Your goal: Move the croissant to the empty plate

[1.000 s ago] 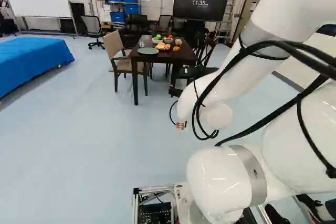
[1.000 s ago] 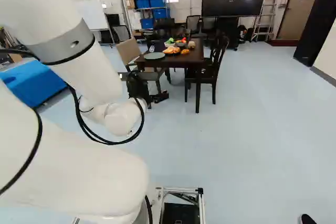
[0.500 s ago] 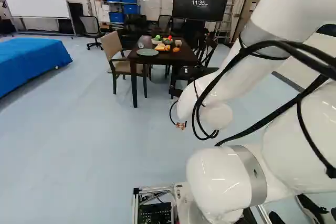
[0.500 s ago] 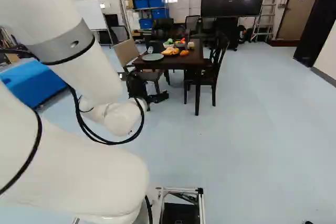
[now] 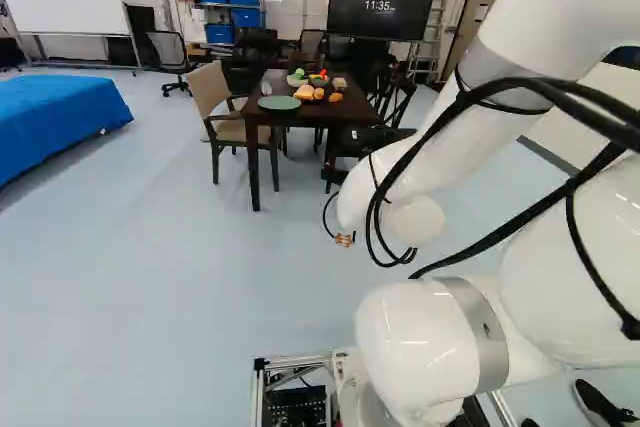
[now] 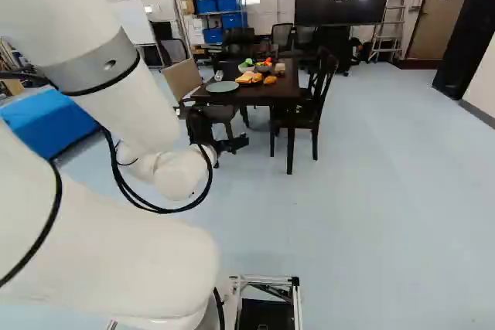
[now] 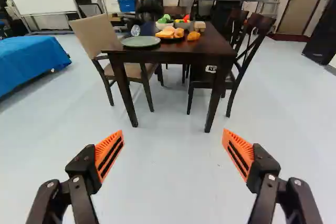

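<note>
My gripper (image 6: pixel 232 144) shows small and dark beyond the arm in the left base view. In the wrist view the gripper (image 7: pixel 172 133) is open, its orange pads wide apart with nothing between them. Ahead stands the dark table (image 7: pixel 205 45). An empty green plate (image 7: pixel 140 41) lies near its closest edge. Bread-like pieces (image 7: pixel 165 34) rest on a dark plate just behind it, with a rounded golden piece (image 7: pixel 179 33) beside them. An orange-brown item (image 7: pixel 193 35) lies alongside. Which of these is the croissant I cannot tell at this distance.
A clear glass (image 7: pixel 135 30) and bowls of colourful food (image 7: pixel 165 23) stand on the table. A beige armchair (image 7: pixel 97 38) is at one side, a dark wooden chair (image 7: pixel 247 51) at the other. A blue-covered surface (image 5: pixel 60 117) lies at the left base view's left.
The base has moved a little closer to the table, which appears slightly larger and lower in both base views. The arm holds its pose against its lowest joint.
</note>
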You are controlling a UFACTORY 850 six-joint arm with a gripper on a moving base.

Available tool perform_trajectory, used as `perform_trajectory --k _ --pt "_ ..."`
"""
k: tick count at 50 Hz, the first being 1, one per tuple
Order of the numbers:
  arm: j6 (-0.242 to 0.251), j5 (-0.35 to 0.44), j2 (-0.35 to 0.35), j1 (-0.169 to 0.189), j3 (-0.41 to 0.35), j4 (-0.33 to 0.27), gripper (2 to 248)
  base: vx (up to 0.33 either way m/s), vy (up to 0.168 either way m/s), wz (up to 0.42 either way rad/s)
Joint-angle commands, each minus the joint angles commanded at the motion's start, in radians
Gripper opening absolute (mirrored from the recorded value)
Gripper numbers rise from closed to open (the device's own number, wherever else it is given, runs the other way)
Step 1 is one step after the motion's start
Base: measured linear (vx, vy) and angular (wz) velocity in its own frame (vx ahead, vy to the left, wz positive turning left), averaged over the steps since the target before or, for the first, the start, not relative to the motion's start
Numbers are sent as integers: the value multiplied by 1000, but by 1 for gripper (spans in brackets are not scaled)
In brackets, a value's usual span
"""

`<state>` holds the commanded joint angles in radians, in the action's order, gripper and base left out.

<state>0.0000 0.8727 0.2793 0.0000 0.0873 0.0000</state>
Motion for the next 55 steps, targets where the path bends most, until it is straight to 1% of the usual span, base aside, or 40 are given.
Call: perform_trajectory --k 55 --pt "0 0 0 0 0 0 247 117 -3 -14"
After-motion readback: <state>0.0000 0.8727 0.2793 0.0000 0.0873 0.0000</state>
